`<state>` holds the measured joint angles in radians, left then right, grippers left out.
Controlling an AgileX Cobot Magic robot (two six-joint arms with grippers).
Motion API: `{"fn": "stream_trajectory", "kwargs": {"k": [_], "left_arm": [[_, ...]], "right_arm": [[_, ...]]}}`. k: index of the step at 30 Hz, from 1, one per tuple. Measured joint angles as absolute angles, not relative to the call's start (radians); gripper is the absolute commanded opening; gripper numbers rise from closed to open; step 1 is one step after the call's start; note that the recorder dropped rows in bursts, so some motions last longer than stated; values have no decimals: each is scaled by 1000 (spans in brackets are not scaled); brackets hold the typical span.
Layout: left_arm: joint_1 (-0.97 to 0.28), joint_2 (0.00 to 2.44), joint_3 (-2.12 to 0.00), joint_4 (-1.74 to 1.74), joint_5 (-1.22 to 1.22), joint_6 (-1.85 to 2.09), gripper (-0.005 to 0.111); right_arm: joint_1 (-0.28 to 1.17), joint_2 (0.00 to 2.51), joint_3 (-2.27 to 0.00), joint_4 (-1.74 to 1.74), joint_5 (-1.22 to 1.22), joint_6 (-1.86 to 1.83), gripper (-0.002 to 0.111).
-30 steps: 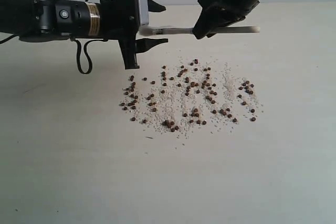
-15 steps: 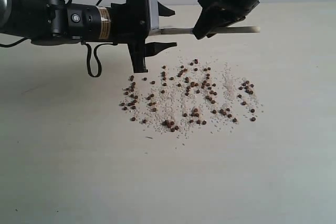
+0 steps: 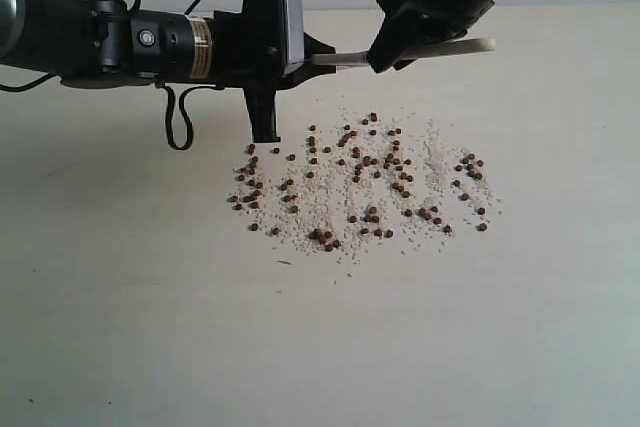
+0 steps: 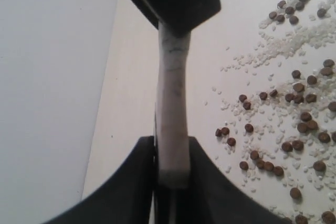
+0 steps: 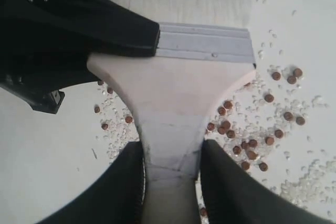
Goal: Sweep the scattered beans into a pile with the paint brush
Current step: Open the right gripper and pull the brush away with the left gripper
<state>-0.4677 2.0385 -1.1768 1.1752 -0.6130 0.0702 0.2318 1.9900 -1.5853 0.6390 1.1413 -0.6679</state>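
I'm watching my left gripper, spread wide a second ago, pinching onto the paint brush near its ferrule while the right gripper is clamping the handle, airborne at twelve o'clock of the unswept beans, so a handover seems underway

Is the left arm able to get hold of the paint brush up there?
Looks like yes. The left gripper hugs both sides of the paint brush near its metal band, with nothing between. The right gripper holds the handle further along, clear of that spot.
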Motion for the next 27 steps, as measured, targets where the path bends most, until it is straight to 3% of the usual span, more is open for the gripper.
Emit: {"fn": "stream_trajectory", "kwargs": {"k": [3, 10, 27], "left_arm": [[-471, 2039, -1177, 1175, -613, 70, 0], [-486, 2039, -1177, 1169, -593, 70, 0], [-497, 2040, -1186, 1154, -589, 60, 0]], "right_arm": [[232, 1990, -1585, 641, 1141, -668, 5], [232, 1990, -1585, 641, 1143, -666, 29], [232, 1898, -1588, 669, 1034, -659, 45]]}}
